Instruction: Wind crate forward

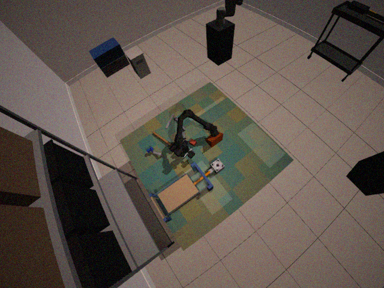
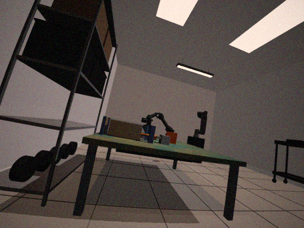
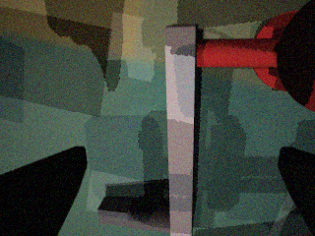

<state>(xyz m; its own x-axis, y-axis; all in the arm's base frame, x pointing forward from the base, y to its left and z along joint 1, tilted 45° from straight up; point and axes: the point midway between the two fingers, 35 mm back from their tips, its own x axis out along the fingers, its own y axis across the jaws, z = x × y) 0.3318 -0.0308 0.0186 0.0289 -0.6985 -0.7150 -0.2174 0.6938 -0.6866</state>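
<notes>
The winch handle, a pale metal bar (image 3: 181, 103) with a red grip (image 3: 236, 53), lies below my gripper (image 3: 180, 155) in the wrist view. My gripper is open and empty, with a black finger on each side of the bar. In the top view the arm mostly hides the handle. The tan crate (image 1: 178, 193) (image 2: 125, 129) sits flat in the cubby. An orange strap (image 1: 203, 177) runs from it, past the blue frame (image 1: 202, 175) (image 2: 151, 135), to the grey winch (image 1: 217, 165) (image 2: 165, 139). A gap shows between crate and frame. The winch's top hole has nothing in it.
A wooden tool handle (image 1: 161, 138), a blue-ended tool (image 1: 150, 150), a pale bar (image 1: 170, 121) and a red block (image 1: 192, 142) lie around the arm on the bench. The arm's orange base (image 1: 214, 140) (image 2: 171, 137) stands behind the winch. A tall shelf rack stands beyond the crate.
</notes>
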